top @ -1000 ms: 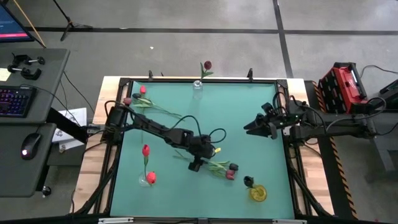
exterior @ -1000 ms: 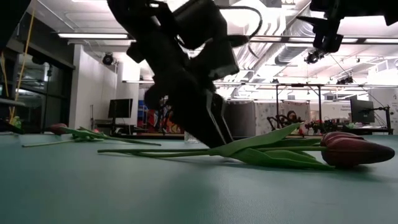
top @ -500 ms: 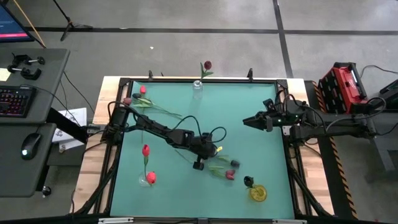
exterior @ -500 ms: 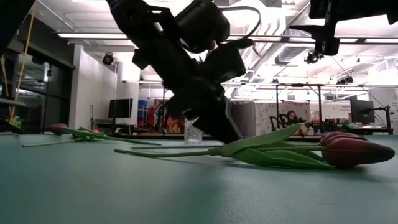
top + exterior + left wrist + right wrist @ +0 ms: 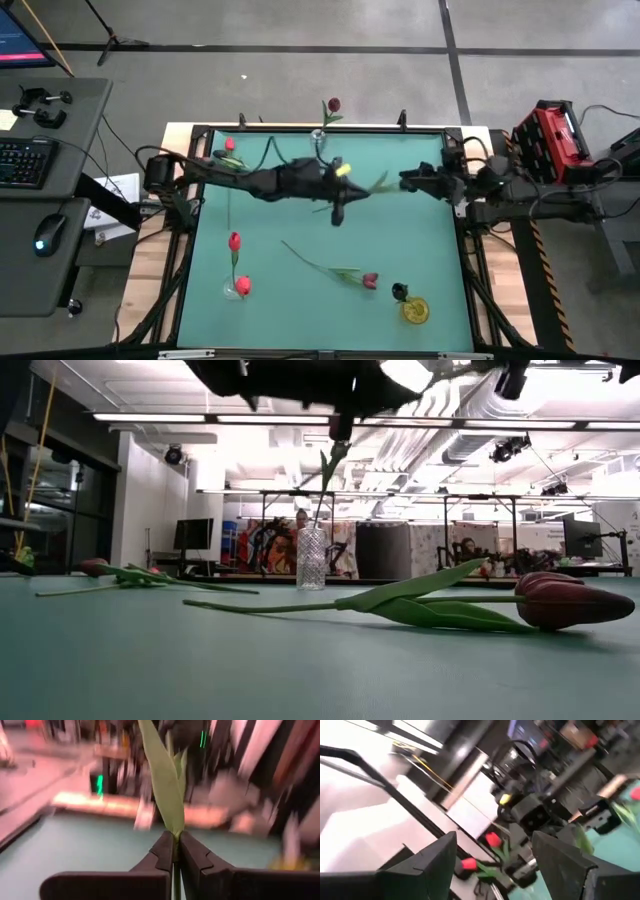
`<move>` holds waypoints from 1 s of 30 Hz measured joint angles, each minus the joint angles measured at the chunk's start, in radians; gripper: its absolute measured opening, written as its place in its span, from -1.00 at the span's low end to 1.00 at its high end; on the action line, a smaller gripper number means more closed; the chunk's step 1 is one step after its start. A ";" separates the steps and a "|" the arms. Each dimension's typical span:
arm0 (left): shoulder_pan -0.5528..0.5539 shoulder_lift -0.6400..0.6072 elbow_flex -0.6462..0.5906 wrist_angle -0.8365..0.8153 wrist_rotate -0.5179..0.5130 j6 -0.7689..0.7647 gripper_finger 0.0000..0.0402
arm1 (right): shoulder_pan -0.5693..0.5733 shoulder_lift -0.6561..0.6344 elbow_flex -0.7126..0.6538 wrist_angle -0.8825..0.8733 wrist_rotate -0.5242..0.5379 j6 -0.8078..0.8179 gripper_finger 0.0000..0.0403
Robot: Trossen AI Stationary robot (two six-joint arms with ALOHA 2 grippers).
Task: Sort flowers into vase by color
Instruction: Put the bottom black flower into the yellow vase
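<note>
Left gripper (image 5: 175, 851) pinched shut on a slim green flower stem (image 5: 165, 785), lifted near the clear glass vase (image 5: 312, 559). Right gripper (image 5: 492, 855) open, moving toward the held stem. Risk: thin stem slipping or swinging past the vase mouth.

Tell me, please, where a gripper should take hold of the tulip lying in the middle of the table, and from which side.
Probably the bare stem of the lying tulip, between its cut end and the leaves, coming from above with the fingers across the stem. It lies flat, and there it is thinnest and clear of the maroon head.
</note>
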 joint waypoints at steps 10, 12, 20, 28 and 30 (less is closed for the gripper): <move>-0.104 0.222 0.051 0.595 -0.171 -0.306 -1.00 | 0.000 -0.112 0.000 0.185 0.000 -0.136 0.23; -0.128 0.281 0.095 0.627 -0.196 -0.337 -1.00 | 0.000 -0.127 0.000 0.183 0.007 -0.148 0.23; -0.161 0.397 0.235 0.646 -0.199 -0.367 -1.00 | 0.002 -0.134 -0.001 -0.022 -0.058 -0.080 0.23; -0.101 0.316 0.227 0.662 -0.159 -0.333 -1.00 | 0.002 -0.156 0.000 -0.092 -0.024 -0.108 0.23; -0.087 0.290 0.228 0.665 -0.158 -0.300 -1.00 | 0.002 -0.156 0.000 -0.133 0.011 -0.120 0.23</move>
